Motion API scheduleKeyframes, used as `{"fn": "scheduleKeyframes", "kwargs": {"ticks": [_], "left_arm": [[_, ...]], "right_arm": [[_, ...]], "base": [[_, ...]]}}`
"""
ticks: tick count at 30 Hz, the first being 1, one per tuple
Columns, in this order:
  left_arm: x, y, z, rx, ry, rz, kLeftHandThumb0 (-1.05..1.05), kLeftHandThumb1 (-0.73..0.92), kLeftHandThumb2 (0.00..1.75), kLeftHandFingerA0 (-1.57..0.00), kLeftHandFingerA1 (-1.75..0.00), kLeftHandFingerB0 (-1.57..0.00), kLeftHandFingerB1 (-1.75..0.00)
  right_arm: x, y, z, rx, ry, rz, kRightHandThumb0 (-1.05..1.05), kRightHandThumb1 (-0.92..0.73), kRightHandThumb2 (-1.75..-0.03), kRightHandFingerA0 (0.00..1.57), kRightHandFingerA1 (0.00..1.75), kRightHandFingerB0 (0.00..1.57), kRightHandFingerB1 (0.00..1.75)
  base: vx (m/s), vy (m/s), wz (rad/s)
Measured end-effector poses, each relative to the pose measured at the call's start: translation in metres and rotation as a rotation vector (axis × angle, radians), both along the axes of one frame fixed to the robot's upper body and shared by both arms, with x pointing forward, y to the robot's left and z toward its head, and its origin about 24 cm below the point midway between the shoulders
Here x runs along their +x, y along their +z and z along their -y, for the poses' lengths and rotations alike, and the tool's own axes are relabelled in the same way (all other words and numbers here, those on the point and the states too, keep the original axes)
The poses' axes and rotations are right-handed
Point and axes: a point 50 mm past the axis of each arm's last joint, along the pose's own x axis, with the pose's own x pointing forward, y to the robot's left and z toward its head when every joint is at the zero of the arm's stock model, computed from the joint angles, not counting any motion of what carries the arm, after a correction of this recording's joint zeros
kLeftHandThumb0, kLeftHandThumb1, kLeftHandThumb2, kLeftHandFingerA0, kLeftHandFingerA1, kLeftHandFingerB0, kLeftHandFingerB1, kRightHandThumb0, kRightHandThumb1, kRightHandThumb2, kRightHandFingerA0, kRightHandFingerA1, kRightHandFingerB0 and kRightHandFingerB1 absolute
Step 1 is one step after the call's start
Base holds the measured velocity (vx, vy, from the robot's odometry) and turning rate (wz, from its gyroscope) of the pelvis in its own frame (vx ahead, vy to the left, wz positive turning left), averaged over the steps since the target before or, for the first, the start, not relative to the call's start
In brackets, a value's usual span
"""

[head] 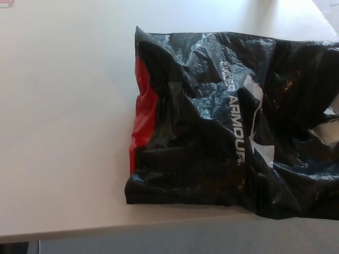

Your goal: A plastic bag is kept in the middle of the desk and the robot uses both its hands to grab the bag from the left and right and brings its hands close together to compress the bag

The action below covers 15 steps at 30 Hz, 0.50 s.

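A crumpled black plastic bag (222, 121) with white lettering and a red strip along its left side lies flat on the white desk (63, 116). It fills the right half of the head view and runs off the right edge of the picture. Its front edge lies close to the desk's front edge. Neither of my hands shows in the view.
The desk's front edge (106, 230) runs across the bottom of the picture, with grey floor below it. A small pink and white item (5, 3) peeks in at the top left corner.
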Motion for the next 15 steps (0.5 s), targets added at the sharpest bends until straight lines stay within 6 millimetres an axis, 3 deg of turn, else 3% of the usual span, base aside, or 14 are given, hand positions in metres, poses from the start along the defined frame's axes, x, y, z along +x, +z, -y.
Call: {"fn": "scheduleKeyframes", "kwargs": {"ticks": [3, 4, 15], "left_arm": [[-0.0018, -0.0052, -0.0003, -0.026, -0.005, -0.007, -0.67, 0.89, 0.67, -0.24, -0.37, -0.17, -0.28], [-0.0016, -0.0076, -0.0004, -0.041, -0.008, -0.003, -0.64, 0.91, 0.67, -0.24, -0.38, -0.17, -0.28], [0.0006, -0.0104, 0.0086, -0.109, -0.077, 0.083, -0.64, 0.88, 0.66, -0.23, -0.38, -0.16, -0.29]], "right_arm": [[0.0031, -0.0007, -0.0054, 0.052, 0.012, 0.009, -0.7, -0.72, -1.05, 0.0, 0.31, 0.0, 0.28], [0.0049, -0.001, -0.0073, 0.078, 0.017, 0.013, -0.58, -0.91, -0.72, 0.03, 0.28, 0.05, 0.25], [0.0051, -0.0015, -0.0066, 0.15, 0.075, 0.038, -0.52, -0.92, -0.69, 0.07, 0.29, 0.07, 0.27]], "base": [[0.0, 0.0, 0.0], [0.0, 0.0, 0.0], [0.0, 0.0, 0.0]]}}
